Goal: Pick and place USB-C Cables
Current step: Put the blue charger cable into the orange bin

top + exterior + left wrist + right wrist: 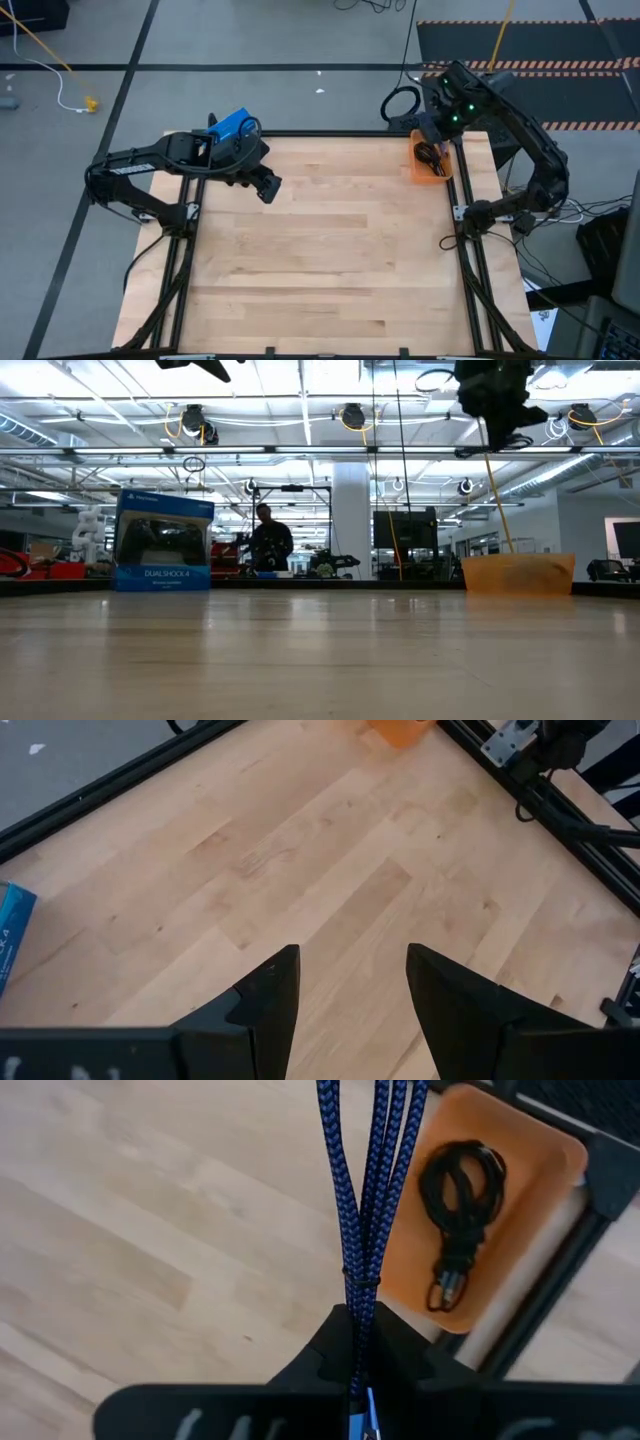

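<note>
From above, the left gripper (pixel 268 188) hangs over the far left part of the wooden table (pixel 320 260), close to a blue box (pixel 233 124) at the far edge, while the right gripper (pixel 432 130) sits above an orange tray (pixel 431 172) at the far right corner; dark cables (pixel 432 155) lie in the tray. From table height, the blue box (pixel 163 541) stands at far left and the orange tray (pixel 518 573) at far right, with the right arm (pixel 497 395) high above the tray and a person (pixel 270 540) in the room beyond. From the left wrist, the jaws stand wide apart with nothing between them, over bare table (pixel 330 870). From the right wrist, the jaws are closed tightly on a purple-blue cable (pixel 362 1200), whose folded strands run away from the right gripper (pixel 360 1342), and a black cable (pixel 458 1220) lies coiled in the orange tray (pixel 540 1155) just beside it.
</note>
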